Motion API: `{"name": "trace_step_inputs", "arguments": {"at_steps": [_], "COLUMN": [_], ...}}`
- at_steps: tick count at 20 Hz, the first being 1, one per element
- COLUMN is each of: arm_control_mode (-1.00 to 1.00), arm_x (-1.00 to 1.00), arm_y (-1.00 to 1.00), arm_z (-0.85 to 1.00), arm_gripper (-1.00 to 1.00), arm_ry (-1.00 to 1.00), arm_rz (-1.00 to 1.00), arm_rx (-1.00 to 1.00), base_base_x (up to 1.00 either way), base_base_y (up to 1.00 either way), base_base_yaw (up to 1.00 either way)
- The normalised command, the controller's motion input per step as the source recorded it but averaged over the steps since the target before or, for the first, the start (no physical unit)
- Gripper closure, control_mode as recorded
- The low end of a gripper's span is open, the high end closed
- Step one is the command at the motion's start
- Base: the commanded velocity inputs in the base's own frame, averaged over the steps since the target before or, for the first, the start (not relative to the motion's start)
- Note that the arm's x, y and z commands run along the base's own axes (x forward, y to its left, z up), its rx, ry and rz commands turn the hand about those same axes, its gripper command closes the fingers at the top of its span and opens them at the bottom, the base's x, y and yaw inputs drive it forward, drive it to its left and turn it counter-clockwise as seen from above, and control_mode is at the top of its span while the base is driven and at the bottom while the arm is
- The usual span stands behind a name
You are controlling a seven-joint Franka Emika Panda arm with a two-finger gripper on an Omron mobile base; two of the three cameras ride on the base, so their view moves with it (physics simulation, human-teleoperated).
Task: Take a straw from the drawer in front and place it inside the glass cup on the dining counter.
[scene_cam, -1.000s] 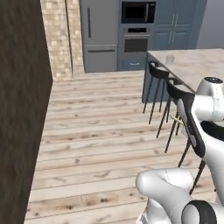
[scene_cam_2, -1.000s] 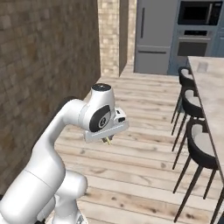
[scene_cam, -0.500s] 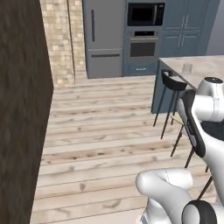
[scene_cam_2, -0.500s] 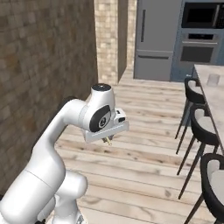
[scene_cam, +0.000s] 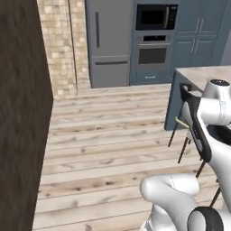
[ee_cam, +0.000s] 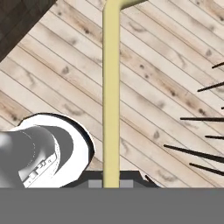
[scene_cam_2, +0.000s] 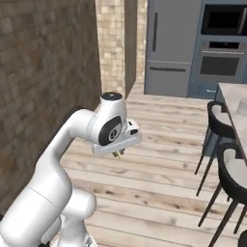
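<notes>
My gripper [ee_cam: 111, 180] is shut on the pale yellow-green straw [ee_cam: 111, 96], which runs straight up the hand view and bends at its top, over the plank floor. From the left base view a short end of the straw [scene_cam: 181, 122] sticks out beside my forearm. In the right base view the gripper [scene_cam_2: 118, 154] hangs under the raised hand, high above the floor. The dining counter [scene_cam: 203, 74] with its beige top stands at the right, and a faint clear glass cup [scene_cam_2: 241, 106] sits on it near the frame edge. The drawer under the wall oven is in view.
Black bar stools [scene_cam_2: 220, 120] [scene_cam: 189, 97] line the dining counter's near side. A dark brick wall [scene_cam_2: 43, 87] runs close along the left. A grey fridge [scene_cam: 108, 43] and a wall oven [scene_cam: 153, 47] stand at the far end. Open plank floor [scene_cam: 113, 135] lies between.
The whole scene has shifted: the counter and stools slid toward the right edge and the fridge came nearer, so the base moved. The arm's pose and its hold on the straw are unchanged.
</notes>
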Motion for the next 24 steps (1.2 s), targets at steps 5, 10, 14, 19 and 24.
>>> {"name": "trace_step_inputs", "arguments": {"at_steps": [5, 10, 14, 19, 24], "arm_control_mode": [1.00, 1.00, 1.00, 1.00, 1.00], "arm_x": [0.00, 0.00, 0.00, 0.00, 0.00], "arm_y": [0.00, 0.00, 0.00, 0.00, 0.00], "arm_z": [0.00, 0.00, 0.00, 0.00, 0.00], "arm_gripper": [1.00, 1.00, 1.00, 1.00, 1.00], "arm_ry": [0.00, 0.00, 0.00, 0.00, 0.00], "arm_rz": [0.00, 0.00, 0.00, 0.00, 0.00], "arm_rx": [0.00, 0.00, 0.00, 0.00, 0.00], "base_base_x": [1.00, 1.00, 0.87, 0.71, 0.74], "base_base_y": [0.67, 0.95, 0.54, 0.35, 0.80], "base_base_yaw": [-0.20, -0.37, -0.59, -0.69, -0.72]}}
